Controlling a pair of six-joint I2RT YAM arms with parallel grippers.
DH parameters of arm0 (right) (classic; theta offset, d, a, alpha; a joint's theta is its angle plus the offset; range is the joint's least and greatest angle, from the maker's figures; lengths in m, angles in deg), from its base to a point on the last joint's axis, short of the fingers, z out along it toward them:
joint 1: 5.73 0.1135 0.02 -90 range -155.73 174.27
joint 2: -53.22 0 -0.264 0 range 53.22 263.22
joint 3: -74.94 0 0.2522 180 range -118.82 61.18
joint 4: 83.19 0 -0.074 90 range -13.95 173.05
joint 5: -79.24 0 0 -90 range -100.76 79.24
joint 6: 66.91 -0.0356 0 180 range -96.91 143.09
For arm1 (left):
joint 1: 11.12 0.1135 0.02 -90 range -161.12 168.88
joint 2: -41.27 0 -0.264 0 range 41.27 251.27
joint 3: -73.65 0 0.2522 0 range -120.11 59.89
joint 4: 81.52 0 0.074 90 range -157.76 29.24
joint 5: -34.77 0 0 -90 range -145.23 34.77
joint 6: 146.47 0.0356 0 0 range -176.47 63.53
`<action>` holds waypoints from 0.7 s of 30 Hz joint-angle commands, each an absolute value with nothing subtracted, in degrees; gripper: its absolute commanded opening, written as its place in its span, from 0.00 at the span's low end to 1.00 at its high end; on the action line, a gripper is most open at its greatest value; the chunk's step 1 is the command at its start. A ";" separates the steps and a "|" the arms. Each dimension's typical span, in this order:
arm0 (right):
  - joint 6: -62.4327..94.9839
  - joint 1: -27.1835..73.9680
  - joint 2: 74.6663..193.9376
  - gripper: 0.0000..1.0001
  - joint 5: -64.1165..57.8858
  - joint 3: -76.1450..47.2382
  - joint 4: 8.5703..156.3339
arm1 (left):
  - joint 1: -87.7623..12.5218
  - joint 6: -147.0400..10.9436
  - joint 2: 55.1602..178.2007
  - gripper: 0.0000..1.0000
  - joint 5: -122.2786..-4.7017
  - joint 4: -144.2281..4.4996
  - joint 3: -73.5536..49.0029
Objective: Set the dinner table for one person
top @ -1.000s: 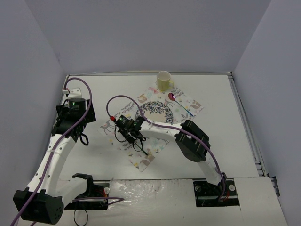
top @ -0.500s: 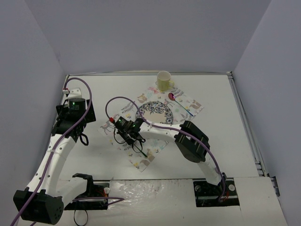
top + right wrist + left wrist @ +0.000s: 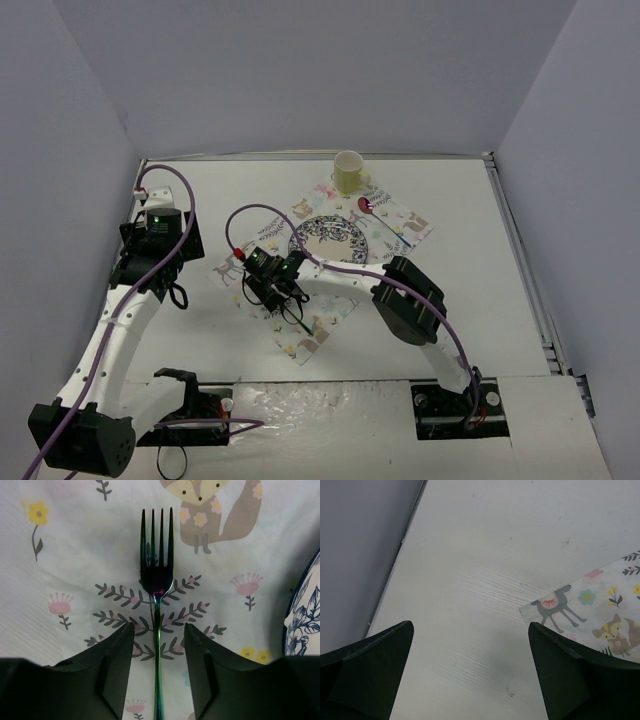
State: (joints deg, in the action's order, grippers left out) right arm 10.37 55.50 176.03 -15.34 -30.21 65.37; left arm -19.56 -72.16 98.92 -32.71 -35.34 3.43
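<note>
A dark iridescent fork (image 3: 156, 575) lies flat on the animal-print placemat (image 3: 75, 555), left of the blue-patterned plate (image 3: 330, 238). My right gripper (image 3: 159, 630) straddles the fork's handle, jaws open, with a clear gap on each side of it. In the top view this gripper (image 3: 285, 298) hovers low over the placemat's near-left part, with the fork's handle (image 3: 300, 322) poking out below it. My left gripper (image 3: 470, 630) hangs wide open and empty over the dinner table (image 3: 485, 555), just left of the placemat's corner (image 3: 600, 615).
A pale yellow cup (image 3: 348, 172) stands on the placemat's back corner. A spoon with a pink bowl (image 3: 365, 205) lies to the right of the plate. The plate's rim (image 3: 305, 610) sits close to my right finger. Grey walls enclose the table on three sides.
My right jaws have parted from shut to open, letting go of the fork, which now rests on the placemat. The left arm has not moved.
</note>
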 commanded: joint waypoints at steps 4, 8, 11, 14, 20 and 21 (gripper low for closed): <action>10.01 55.94 162.04 0.64 -23.78 -29.77 65.46 | -18.77 -74.43 97.10 0.97 -34.84 -36.71 0.05; 10.26 54.96 153.85 0.77 -30.08 -27.06 65.41 | -18.77 -74.55 95.12 0.97 -36.69 -35.12 -1.96; 10.07 53.59 148.25 0.85 -34.25 -24.48 65.50 | -18.77 -74.20 93.63 0.97 -38.11 -33.59 -3.32; 10.00 50.66 140.20 0.95 -40.76 -19.34 66.08 | -18.77 -73.36 91.35 0.97 -39.70 -31.43 -5.45; 10.30 41.73 123.75 1.00 -45.88 -8.69 69.33 | -18.64 -72.33 87.81 0.97 -41.17 -27.64 -8.53; 10.61 40.64 120.79 1.00 -47.27 -7.02 69.73 | -18.59 -72.27 87.26 0.97 -41.30 -27.29 -8.78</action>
State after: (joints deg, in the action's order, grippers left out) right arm 9.89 45.50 132.00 -38.29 -12.48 66.80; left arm -19.18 -73.25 89.43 -40.05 -29.16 -5.05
